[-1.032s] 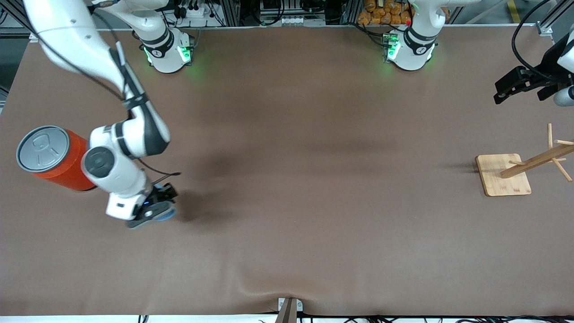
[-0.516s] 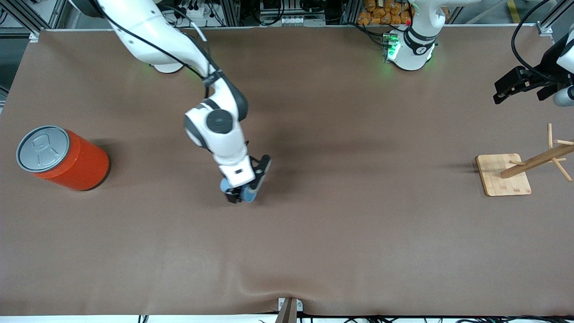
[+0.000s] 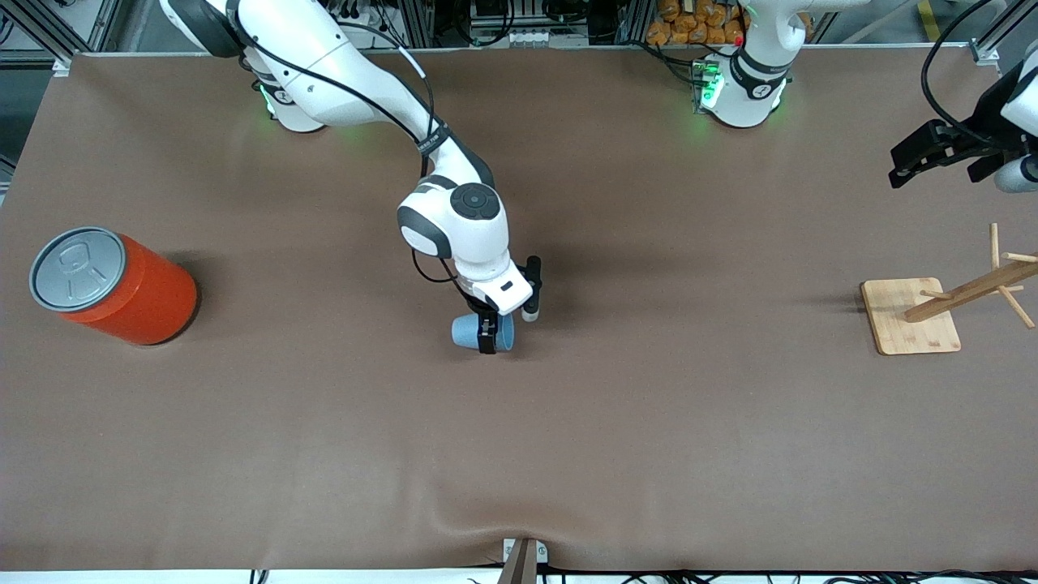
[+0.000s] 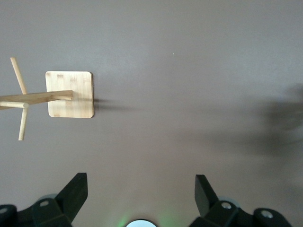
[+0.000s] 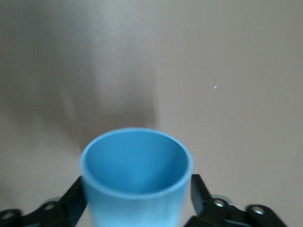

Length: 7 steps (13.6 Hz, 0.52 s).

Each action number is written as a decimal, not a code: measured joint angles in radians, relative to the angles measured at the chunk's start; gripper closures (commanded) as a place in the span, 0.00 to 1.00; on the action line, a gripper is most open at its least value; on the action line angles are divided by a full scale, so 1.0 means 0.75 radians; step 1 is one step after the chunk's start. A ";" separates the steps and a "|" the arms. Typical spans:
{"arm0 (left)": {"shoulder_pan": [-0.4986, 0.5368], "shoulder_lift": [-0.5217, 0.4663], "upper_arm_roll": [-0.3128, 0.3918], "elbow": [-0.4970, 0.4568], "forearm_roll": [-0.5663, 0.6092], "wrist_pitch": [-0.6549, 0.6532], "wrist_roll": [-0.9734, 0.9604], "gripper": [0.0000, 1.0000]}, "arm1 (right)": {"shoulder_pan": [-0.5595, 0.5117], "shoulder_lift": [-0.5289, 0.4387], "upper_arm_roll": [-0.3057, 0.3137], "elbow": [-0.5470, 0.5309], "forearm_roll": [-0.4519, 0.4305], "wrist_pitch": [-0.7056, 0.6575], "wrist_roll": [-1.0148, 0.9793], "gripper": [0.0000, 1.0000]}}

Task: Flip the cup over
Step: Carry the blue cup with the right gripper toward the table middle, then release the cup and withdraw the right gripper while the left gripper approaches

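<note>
The light-blue cup point(image 3: 469, 331) is held between the fingers of my right gripper point(image 3: 487, 332) over the middle of the table. In the front view it lies on its side. In the right wrist view the cup point(image 5: 136, 176) shows its open mouth and blue inside, with my right gripper point(image 5: 137, 201) shut on its wall, one black finger point(image 5: 201, 191) on each side. My left gripper point(image 3: 902, 166) waits high over the left arm's end of the table. In the left wrist view it point(image 4: 141, 191) is open and empty.
A large orange can point(image 3: 130, 292) with a grey lid stands at the right arm's end of the table. A wooden rack on a square base point(image 3: 912, 320) stands at the left arm's end and also shows in the left wrist view point(image 4: 70, 94).
My right arm has swung from beside the orange can to the middle of the table, carrying the cup and turning it. The left arm has not moved.
</note>
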 measured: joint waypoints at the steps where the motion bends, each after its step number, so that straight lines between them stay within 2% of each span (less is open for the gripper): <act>1: -0.002 0.001 -0.013 -0.001 0.000 -0.001 0.000 0.00 | 0.002 0.000 0.001 0.014 0.006 0.000 0.009 0.00; 4: -0.008 0.029 -0.082 -0.003 -0.002 -0.002 -0.003 0.00 | 0.015 -0.006 0.004 0.054 0.140 -0.049 0.021 0.00; 7: -0.016 0.069 -0.128 -0.002 -0.002 0.014 -0.010 0.00 | 0.015 -0.090 -0.008 0.097 0.263 -0.213 0.037 0.00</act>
